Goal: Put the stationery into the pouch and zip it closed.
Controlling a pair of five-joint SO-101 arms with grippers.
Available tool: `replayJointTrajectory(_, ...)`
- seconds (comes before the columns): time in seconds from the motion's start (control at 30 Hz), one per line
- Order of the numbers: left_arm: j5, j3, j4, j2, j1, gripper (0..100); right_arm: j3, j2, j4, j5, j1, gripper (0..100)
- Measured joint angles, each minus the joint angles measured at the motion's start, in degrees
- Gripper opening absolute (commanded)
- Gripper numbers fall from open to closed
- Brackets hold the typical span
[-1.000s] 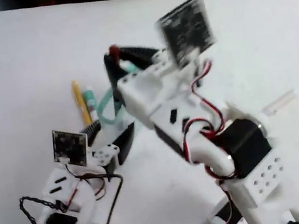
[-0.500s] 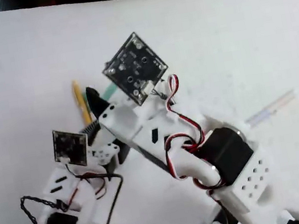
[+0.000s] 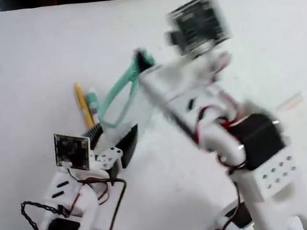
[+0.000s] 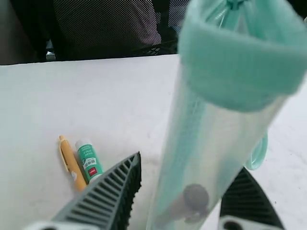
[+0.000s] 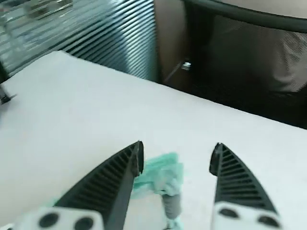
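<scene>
One white table (image 3: pixel 12 56) lies under the pouch (image 4: pixel 216 124), slatted blinds (image 5: pixel 96 33) beyond it.

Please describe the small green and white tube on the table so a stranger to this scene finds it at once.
On the white table, find the clear pouch with teal edges. Two sticks lie together beside it. The tube is the shorter one, green with a pale cap; its neighbour is a longer yellow pen.

Mint green on white

The pouch (image 4: pixel 211 139) in the black, ribbed left gripper (image 4: pixel 191 165) is clear with mint-green trim. Just beside that gripper are a yellow pen (image 4: pixel 69 160) and a green-and-white glue stick (image 4: pixel 88 160) with a red patch, on a white table (image 4: pixel 72 96).
</scene>
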Motion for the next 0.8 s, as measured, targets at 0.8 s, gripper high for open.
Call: replayJointTrajectory(0.8,0.0,0.0,0.0,0.0,0.0,26,-7.4,48.9,3.1,-16.0,52.5,22.4)
